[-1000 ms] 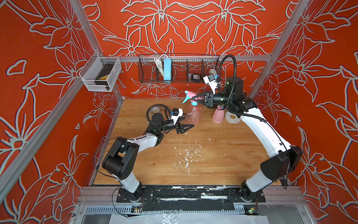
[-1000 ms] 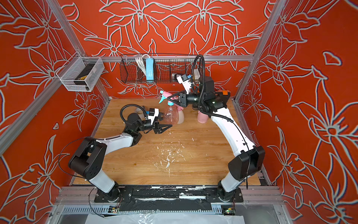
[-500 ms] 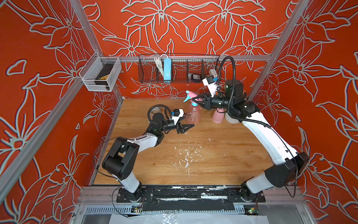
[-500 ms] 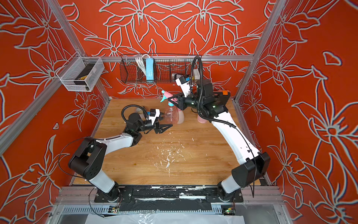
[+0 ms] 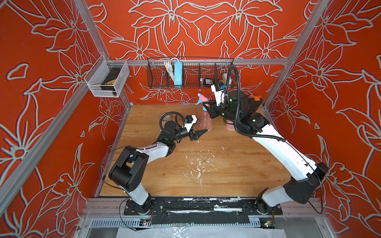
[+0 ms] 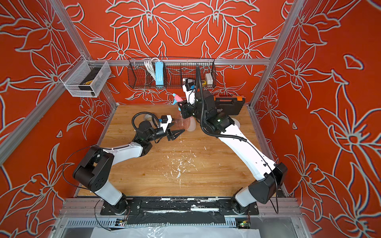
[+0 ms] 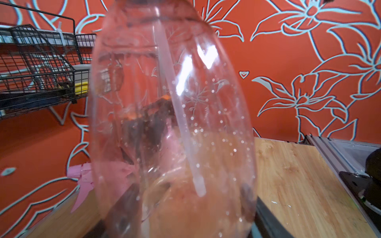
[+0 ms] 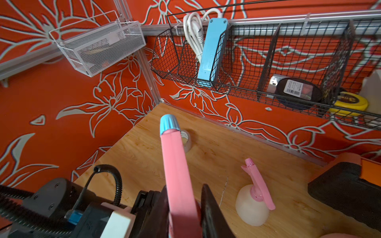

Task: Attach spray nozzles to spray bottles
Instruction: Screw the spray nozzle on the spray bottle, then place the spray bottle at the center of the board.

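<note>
1. The transparent bottle [image 7: 175,123] is near the back of the table [image 5: 216,175], between the two arms. Whether its base touches the wood cannot be told.
2. Inside it hangs a thin pale dip tube [image 7: 179,115], slanting down and ending just above the bottom. Small droplets dot the inner wall.
3. The left gripper [image 5: 201,133] is closed on this bottle low on its body; dark fingers [image 7: 266,216] show at both sides of the base.
4. The pink nozzle with the blue tip [image 8: 175,160] sits over the bottle's neck. The right gripper [image 8: 185,206] clamps it from both sides.
5. The white bottle [image 8: 250,208] stands upright on the table just beside the right gripper, with an all-pink nozzle [image 8: 257,185] already on its neck.
6. The pink bottle [image 5: 229,126] stands under the right arm, mostly hidden; its neck cannot be seen.
7. The black wire basket [image 8: 169,59] hangs on the back wall. One compartment holds a blue power strip [image 8: 210,53] with a coiled white cord [image 8: 192,28]. Another holds a black item with a label [image 8: 296,92]. The end one holds a yellow tape measure [image 8: 350,103].
8. The white mesh basket [image 8: 99,51] hangs on the side wall; in a top view it holds a dark box [image 5: 112,79].
9. A tape roll [image 8: 186,141] lies flat on the table near the back corner.
</note>
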Controlling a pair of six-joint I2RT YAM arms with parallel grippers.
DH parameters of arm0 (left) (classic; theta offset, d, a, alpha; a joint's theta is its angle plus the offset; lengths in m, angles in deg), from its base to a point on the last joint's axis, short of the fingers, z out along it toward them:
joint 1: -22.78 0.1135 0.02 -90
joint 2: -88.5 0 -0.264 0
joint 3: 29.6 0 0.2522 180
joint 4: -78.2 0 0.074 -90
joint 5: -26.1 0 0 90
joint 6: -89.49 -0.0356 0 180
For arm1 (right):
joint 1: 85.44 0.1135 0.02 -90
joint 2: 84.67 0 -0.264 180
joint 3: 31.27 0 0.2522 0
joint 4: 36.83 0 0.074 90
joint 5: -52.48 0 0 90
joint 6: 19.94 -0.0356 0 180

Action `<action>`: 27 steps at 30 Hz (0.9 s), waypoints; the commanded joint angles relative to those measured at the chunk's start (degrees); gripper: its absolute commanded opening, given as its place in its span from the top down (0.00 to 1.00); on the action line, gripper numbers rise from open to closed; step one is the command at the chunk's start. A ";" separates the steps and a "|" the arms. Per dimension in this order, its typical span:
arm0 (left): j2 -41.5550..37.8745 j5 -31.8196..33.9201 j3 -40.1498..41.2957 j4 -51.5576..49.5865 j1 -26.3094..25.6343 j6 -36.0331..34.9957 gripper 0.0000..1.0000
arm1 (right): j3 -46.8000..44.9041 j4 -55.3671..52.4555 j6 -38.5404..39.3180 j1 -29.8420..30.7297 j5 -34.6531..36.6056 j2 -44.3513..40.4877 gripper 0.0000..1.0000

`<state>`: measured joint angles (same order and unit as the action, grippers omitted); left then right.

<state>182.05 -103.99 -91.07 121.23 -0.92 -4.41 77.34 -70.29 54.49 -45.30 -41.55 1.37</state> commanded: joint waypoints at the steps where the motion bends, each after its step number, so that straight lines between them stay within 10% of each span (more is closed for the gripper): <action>1: -3.16 14.49 -0.51 1.80 0.99 3.73 0.64 | -0.91 -10.11 -3.46 3.21 5.03 1.70 1.00; 16: -5.74 30.21 2.41 1.21 -0.98 2.52 0.59 | -1.20 -8.55 -3.94 7.00 13.81 2.72 1.00; 20: -6.36 28.47 3.61 -0.36 -0.99 0.83 0.41 | -1.56 -5.55 -1.92 6.97 10.78 2.42 1.00; 23: -7.62 28.39 4.47 -3.73 -0.99 -0.76 0.07 | -0.38 -5.21 -0.50 6.97 11.28 2.88 1.00; 27: -10.53 33.31 7.33 -7.44 -0.99 -2.10 0.02 | 3.18 -6.73 0.47 6.88 13.34 4.63 1.00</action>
<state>174.69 -79.47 -85.08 114.41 -2.82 -6.82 78.32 -71.27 53.46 -38.81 -28.59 5.07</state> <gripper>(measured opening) 0.976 0.250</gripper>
